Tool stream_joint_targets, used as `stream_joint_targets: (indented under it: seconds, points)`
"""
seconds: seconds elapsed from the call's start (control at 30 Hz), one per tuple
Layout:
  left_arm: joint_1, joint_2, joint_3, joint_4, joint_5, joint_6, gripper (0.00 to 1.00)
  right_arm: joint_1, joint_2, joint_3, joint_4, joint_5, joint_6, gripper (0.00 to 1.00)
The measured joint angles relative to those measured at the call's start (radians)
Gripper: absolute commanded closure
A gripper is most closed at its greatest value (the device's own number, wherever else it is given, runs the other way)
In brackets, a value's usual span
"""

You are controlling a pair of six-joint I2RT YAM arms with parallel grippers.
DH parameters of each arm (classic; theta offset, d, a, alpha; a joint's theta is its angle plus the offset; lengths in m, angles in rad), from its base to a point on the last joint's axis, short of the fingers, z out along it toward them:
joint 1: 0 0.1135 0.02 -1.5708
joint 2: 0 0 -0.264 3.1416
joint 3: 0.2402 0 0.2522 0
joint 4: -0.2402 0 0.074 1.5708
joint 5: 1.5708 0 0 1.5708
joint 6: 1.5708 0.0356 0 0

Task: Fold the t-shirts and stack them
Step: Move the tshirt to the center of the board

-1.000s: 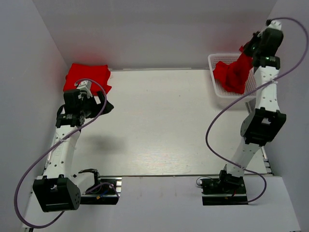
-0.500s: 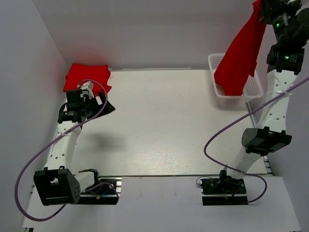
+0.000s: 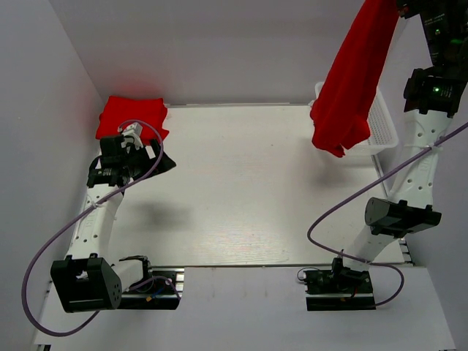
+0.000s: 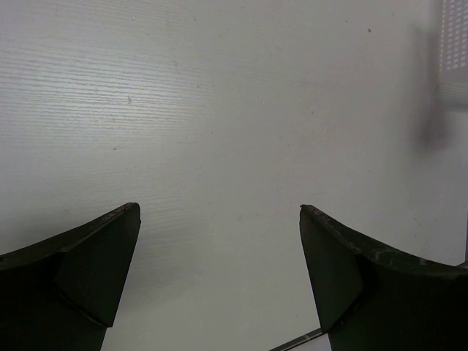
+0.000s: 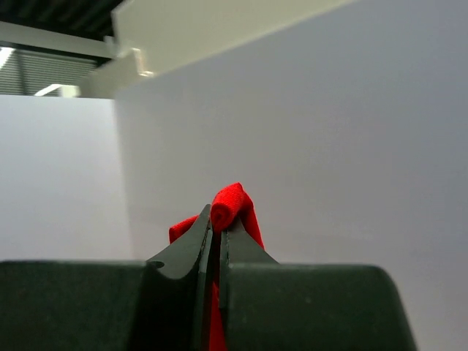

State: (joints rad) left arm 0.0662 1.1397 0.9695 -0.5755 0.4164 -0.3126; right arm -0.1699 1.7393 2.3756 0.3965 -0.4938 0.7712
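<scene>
Upper right, the right gripper [image 5: 217, 223] pinches a red t-shirt [image 3: 352, 80] hanging straight down; the left gripper [image 4: 219, 212] gapes empty.

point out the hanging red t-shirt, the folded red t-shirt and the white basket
hanging t-shirt [image 3: 351, 80], top external view, middle of the draped fabric
folded t-shirt [image 3: 128, 111], top external view, top face near its centre
basket [image 3: 382, 123], top external view, mesh at its right side
</scene>
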Motion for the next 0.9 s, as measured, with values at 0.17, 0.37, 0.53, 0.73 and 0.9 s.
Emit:
stream_joint_targets:
  seconds: [0.17,0.37,0.53,0.73,0.9]
  points:
    - [0.000,-0.018,0.002,0.000,0.003,0.000,0.00,0.057,-0.045,-0.013,0.079,-0.039,0.068,1.00]
    - [0.000,-0.036,0.013,-0.002,0.003,0.001,0.00,0.177,-0.022,0.022,0.156,-0.085,0.136,1.00]
    - [0.000,-0.044,0.013,-0.004,0.003,0.001,0.00,0.362,0.051,0.002,0.136,-0.154,0.096,1.00]
    - [0.000,-0.044,0.013,-0.008,0.000,0.001,0.00,0.541,0.058,-0.196,0.053,-0.249,-0.033,1.00]
    - [0.000,-0.044,0.013,-0.013,-0.026,0.001,0.00,0.588,0.014,-0.457,0.008,-0.326,-0.159,1.00]
